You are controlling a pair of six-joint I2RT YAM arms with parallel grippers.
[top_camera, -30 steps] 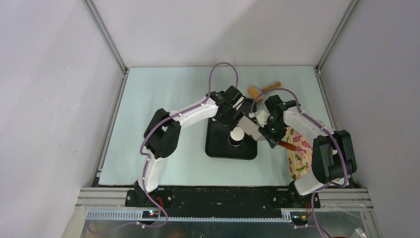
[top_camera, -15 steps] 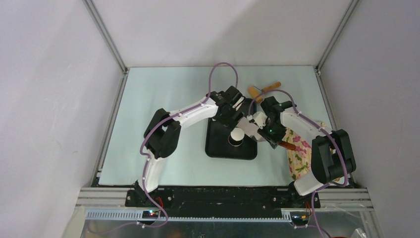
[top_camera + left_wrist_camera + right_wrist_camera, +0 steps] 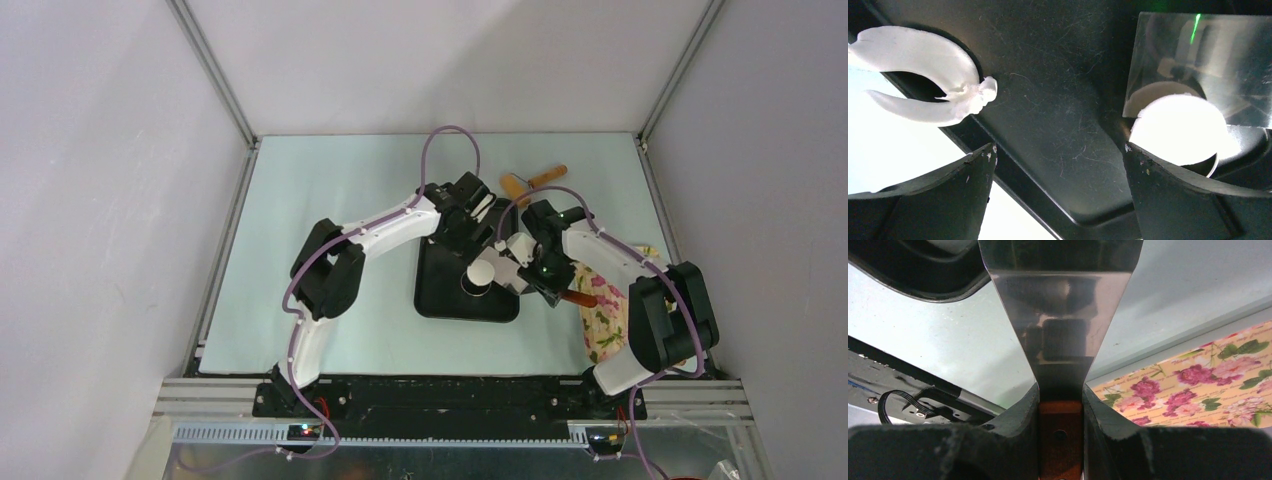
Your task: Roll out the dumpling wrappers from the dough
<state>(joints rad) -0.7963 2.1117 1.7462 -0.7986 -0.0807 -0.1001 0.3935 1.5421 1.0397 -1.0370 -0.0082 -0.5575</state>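
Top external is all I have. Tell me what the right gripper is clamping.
Observer: In the right wrist view, the right gripper is shut on a spatula, at the neck where the steel blade meets the wooden handle.
Operator: Report the left jaws.
Observer: The left gripper is open over the black tray, holding nothing.
Operator: Check for loose bits.
Observer: A thin curled white scrap, likely dough, lies at the tray's rim, apart from the round dough.
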